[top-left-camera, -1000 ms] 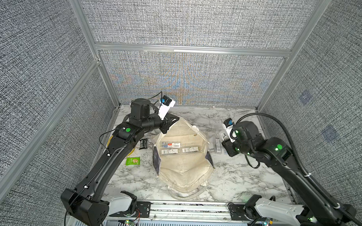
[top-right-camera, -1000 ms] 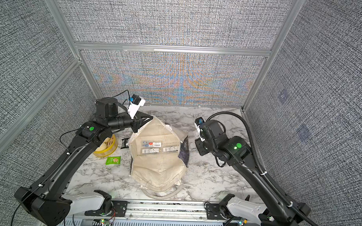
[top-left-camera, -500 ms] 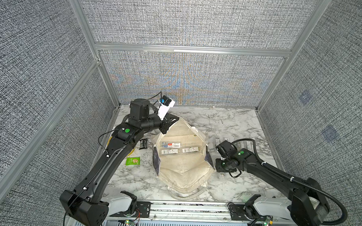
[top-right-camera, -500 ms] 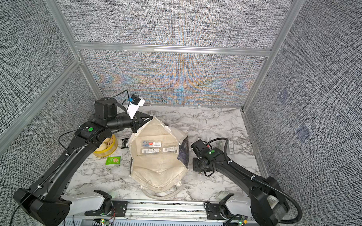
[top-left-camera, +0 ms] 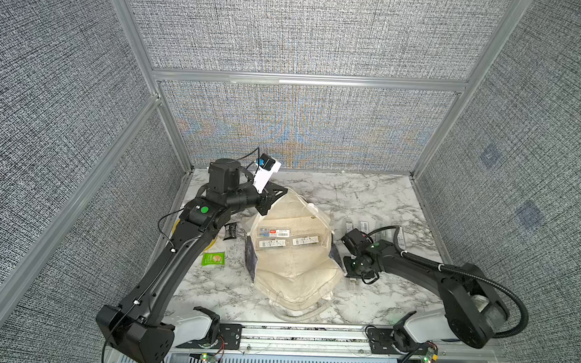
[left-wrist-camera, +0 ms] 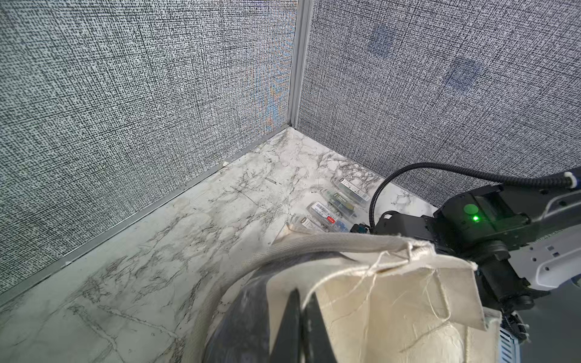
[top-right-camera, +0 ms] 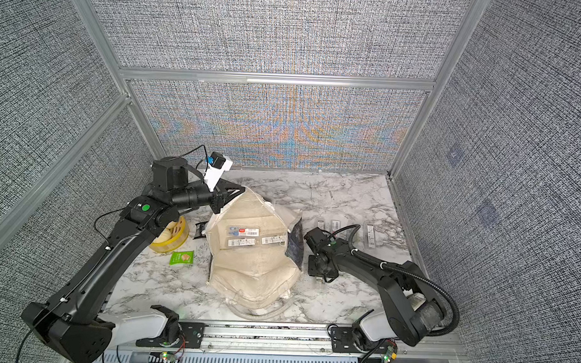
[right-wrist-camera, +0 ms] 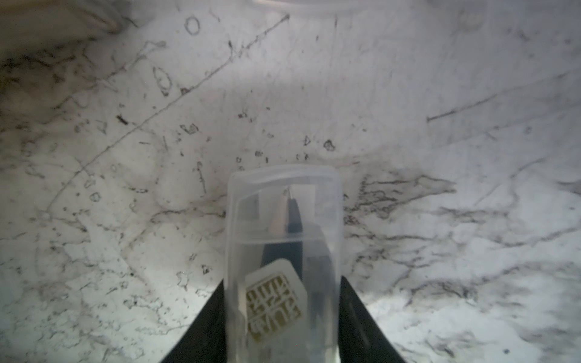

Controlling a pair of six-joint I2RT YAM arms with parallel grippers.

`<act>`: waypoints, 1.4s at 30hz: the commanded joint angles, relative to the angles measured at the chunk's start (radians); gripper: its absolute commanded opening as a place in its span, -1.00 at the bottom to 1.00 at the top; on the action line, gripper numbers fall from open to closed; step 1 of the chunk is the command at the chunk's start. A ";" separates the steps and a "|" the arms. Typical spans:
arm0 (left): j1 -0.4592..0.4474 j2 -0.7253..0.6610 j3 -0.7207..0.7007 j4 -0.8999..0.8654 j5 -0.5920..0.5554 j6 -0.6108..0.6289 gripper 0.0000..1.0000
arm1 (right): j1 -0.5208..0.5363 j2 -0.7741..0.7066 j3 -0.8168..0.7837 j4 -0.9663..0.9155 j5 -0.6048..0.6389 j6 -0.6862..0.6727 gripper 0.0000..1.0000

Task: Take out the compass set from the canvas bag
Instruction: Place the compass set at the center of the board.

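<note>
The cream canvas bag [top-left-camera: 292, 272] [top-right-camera: 253, 264] lies in mid-table with its mouth lifted at the back. My left gripper [top-left-camera: 283, 192] [left-wrist-camera: 300, 292] is shut on its cream rim [left-wrist-camera: 393, 314]. Three compass set cases [top-left-camera: 273, 243] show inside the bag. Right of the bag, my right gripper [top-left-camera: 354, 276] [right-wrist-camera: 282, 281] points down close over the marble. It is opening around a clear compass set case [right-wrist-camera: 283, 239], which stands between both fingers. The case's end pokes out under the gripper [top-right-camera: 317, 279].
Several more clear cases [top-left-camera: 364, 226] [left-wrist-camera: 342, 201] lie in a row at the right back of the table. Left of the bag are a yellow round basket [top-right-camera: 169, 238], a green packet [top-left-camera: 213, 258] and a small black piece [top-left-camera: 230, 230]. Fabric walls enclose three sides.
My right arm has swung down and forward from a raised spot near the row of cases to just above the table beside the bag. My left arm has held still.
</note>
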 commanded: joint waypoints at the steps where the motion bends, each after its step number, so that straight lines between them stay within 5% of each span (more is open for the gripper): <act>1: 0.001 -0.001 0.000 0.055 0.027 0.005 -1.00 | -0.002 0.026 0.015 0.005 0.037 0.005 0.01; 17: 0.000 0.005 0.000 0.055 0.031 0.006 -1.00 | -0.005 0.006 0.050 -0.045 0.037 -0.004 0.28; 25: 0.001 0.003 0.001 0.050 0.031 0.009 -1.00 | -0.017 -0.182 0.176 -0.261 0.109 -0.063 0.32; 31: 0.000 0.000 0.001 0.052 0.037 0.008 -1.00 | -0.053 -0.351 0.353 -0.388 0.149 -0.228 0.32; 42: 0.000 0.008 0.003 0.055 0.054 0.003 -1.00 | -0.005 -0.619 0.407 -0.206 -0.285 -0.657 0.11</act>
